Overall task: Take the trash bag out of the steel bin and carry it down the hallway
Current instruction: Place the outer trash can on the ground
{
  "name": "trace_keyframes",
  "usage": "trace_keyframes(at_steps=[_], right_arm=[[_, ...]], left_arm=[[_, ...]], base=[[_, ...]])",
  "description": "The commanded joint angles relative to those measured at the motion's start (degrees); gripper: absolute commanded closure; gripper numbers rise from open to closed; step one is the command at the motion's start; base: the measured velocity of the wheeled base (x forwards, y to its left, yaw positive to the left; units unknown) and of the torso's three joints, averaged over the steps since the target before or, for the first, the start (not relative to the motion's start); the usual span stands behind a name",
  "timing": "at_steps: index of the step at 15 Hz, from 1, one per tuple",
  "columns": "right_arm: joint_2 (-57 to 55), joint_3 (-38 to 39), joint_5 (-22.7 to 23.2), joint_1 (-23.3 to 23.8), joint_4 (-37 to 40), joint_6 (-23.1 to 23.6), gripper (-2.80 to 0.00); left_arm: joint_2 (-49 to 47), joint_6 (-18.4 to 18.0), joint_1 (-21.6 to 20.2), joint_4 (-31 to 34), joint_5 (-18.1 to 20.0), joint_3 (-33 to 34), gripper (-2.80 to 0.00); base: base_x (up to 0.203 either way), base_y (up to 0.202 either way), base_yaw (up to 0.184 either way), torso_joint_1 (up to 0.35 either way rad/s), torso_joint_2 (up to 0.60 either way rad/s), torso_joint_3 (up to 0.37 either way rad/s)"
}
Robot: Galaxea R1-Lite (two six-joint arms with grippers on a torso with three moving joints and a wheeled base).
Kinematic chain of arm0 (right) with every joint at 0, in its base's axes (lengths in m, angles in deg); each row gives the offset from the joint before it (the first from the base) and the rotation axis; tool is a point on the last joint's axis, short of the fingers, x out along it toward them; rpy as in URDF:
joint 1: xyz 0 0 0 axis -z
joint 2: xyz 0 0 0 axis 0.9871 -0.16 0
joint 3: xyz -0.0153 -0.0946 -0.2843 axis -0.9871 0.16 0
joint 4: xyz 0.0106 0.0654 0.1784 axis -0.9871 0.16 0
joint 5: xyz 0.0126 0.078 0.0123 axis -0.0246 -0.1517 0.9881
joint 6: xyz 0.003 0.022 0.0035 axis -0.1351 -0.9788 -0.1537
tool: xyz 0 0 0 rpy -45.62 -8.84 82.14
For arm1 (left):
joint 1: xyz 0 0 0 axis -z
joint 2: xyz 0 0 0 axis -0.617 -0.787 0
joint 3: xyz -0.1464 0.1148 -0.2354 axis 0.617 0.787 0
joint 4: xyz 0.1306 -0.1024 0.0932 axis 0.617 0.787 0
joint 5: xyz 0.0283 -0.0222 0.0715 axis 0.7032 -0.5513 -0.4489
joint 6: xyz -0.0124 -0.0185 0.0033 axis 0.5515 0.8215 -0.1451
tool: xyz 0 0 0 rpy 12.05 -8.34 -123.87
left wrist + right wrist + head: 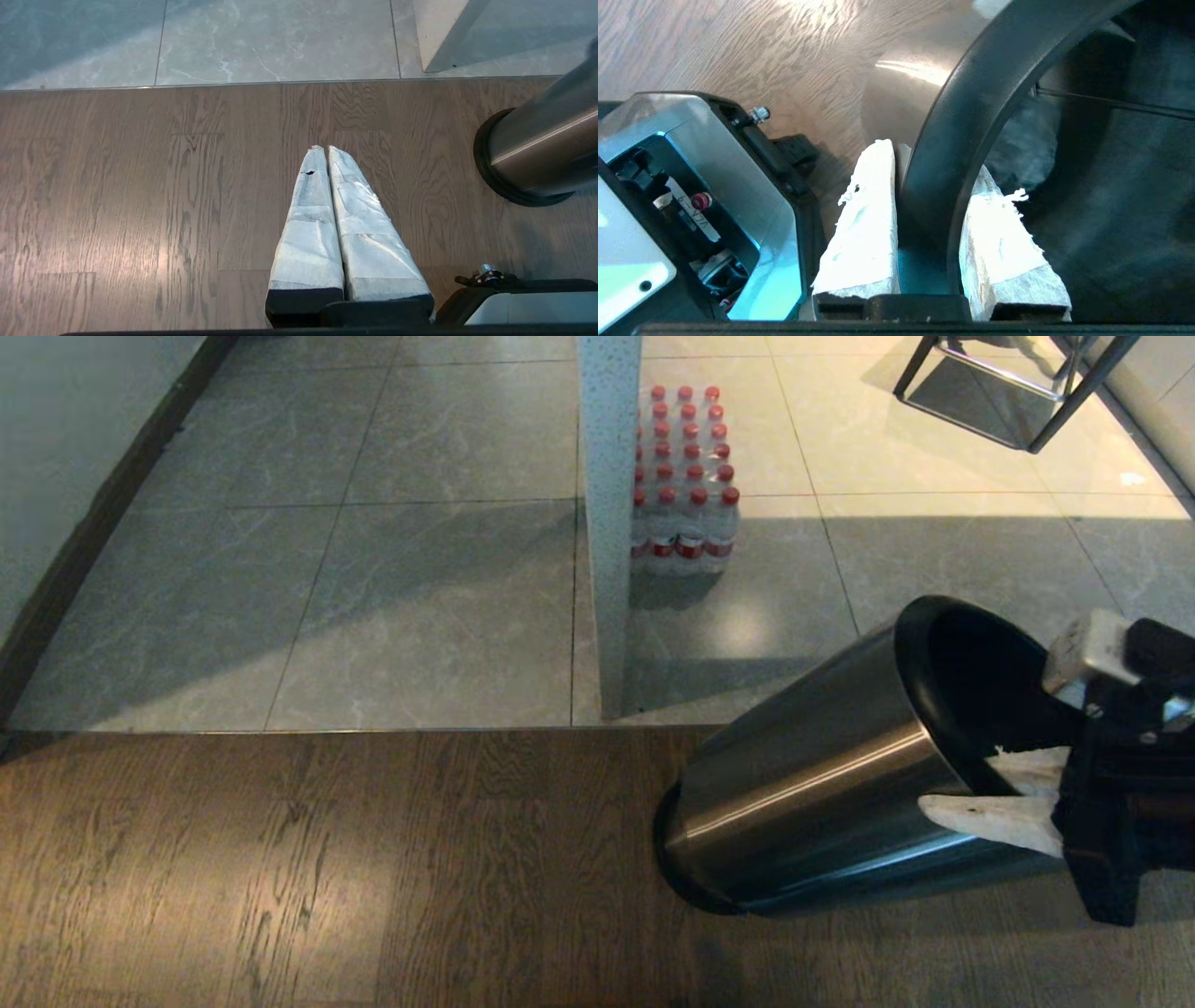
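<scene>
Item: steel bin (822, 784), lower right of the head view. Brushed steel cylinder, standing upright with its mouth facing up, its black base on the dark wood-plank floor (280, 868). Black ring (910, 681) seated at the rim.

Item: my right claw (924, 224), right edge of the head view. Clenched on the bin's rim: one white-wrapped finger outside the steel wall, the other inside the mouth, the black ring pinched between them.

Item: trash bag. I cannot make it out for certain; the bin's interior is dark, with only a faint greyish sheen just inside the ring in the right wrist view.

Item: my left claw (325, 150). Closed on nothing, fingers pressed together, hanging over the wood planks near the bin's base.

Item: tiled floor (420, 569), upper half of the head view, grey marbled, meeting the planks at a straight edge.

Item: white speckled post (609, 476), upper centre, standing on the tiles.

Item: shrink-wrapped pack of red-capped bottles (686, 476), just right of the post.
</scene>
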Motion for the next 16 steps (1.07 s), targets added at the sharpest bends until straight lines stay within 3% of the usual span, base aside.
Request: trace_keyframes(at_steps=[1, 9, 12, 14, 16], right_arm=[[4.3, -2.2, 0.1, -0.5, 2.7, 0.2, 0.00], [14.4, -13.1, 0.2, -1.0, 18.8, 0.2, 0.00], [17.4, -15.3, -1.2, 0.2, 20.7, -0.2, 0.00], [17.1, -15.4, -8.7, 2.1, 19.0, -1.1, 0.00], [15.0, -14.0, -15.1, 5.0, 14.9, -5.0, 0.00]], left_arm=[[0.0, 0.0, 0.0, 0.0, 0.0, 0.0, 0.00], [0.0, 0.0, 0.0, 0.0, 0.0, 0.0, 0.00], [0.0, 0.0, 0.0, 0.0, 0.0, 0.0, 0.00], [0.0, 0.0, 0.0, 0.0, 0.0, 0.0, 0.00], [0.0, 0.0, 0.0, 0.0, 0.0, 0.0, 0.00]], base=[[0.000, 0.000, 0.000, 0.000, 0.00, 0.000], [0.000, 0.000, 0.000, 0.000, 0.00, 0.000], [0.000, 0.000, 0.000, 0.000, 0.00, 0.000], [0.000, 0.000, 0.000, 0.000, 0.00, 0.000], [0.000, 0.000, 0.000, 0.000, 0.00, 0.000]])
